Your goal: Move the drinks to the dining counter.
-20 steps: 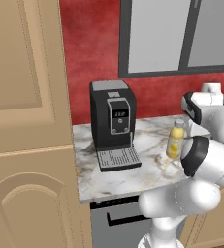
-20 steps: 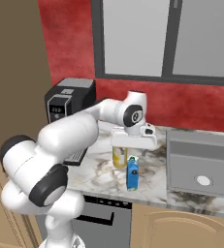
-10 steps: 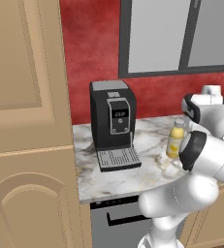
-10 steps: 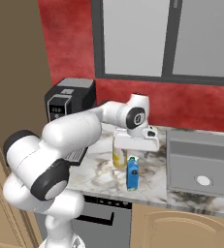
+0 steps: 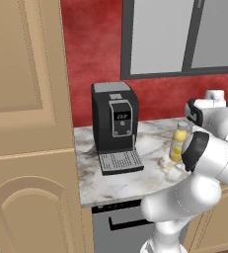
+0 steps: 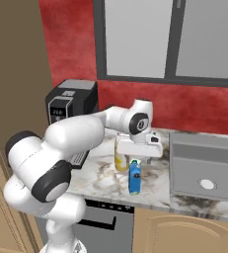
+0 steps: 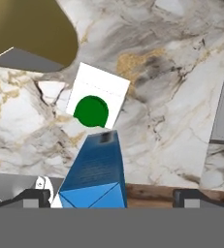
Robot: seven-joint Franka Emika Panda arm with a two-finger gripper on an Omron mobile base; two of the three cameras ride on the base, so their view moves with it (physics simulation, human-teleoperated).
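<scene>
Open gripper poised over three drinks on the marble worktop.

In the hand view the two dark fingertips stand wide apart, holding nothing, and the one blue carton rises right between them. Just past its top, farther from the fingers, lies the one green-and-white carton, white face up with a green round cap. Beyond that, up and to one side, looms the one yellow bottle, blurred and close. From the right base view the blue carton stands upright under the hand, the bottle just behind it. One black coffee machine and one grey sink flank them on the same worktop.
</scene>
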